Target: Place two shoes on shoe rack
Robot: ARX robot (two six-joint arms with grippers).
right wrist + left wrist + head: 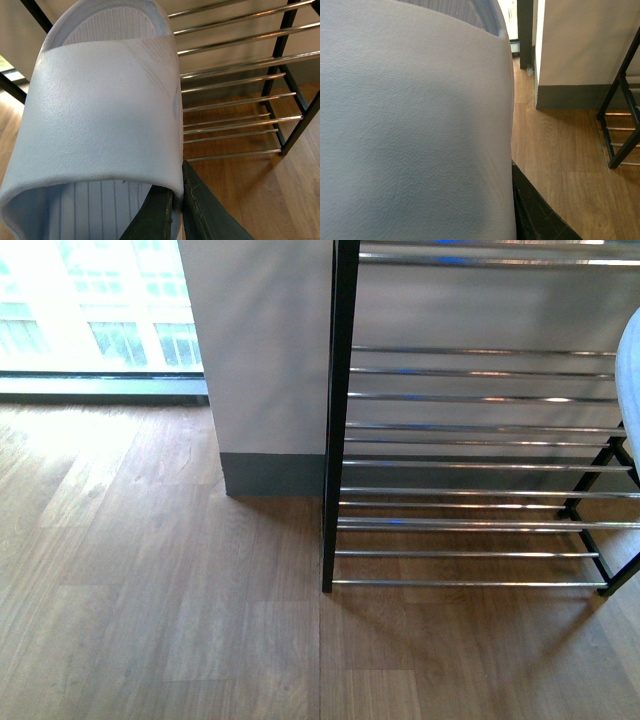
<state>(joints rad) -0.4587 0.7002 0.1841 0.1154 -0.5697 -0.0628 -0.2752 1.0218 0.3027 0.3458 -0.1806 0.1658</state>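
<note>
Shoe rack on floor, wall to its left, window further left

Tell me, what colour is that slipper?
Pale grey-white slide slipper, clearest in the right wrist view.

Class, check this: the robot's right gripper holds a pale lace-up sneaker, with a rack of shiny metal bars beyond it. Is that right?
Not quite. The right gripper holds a pale slide sandal with a broad strap and no laces, as the right wrist view shows. The rack of shiny metal bars beyond it is correct.
</note>
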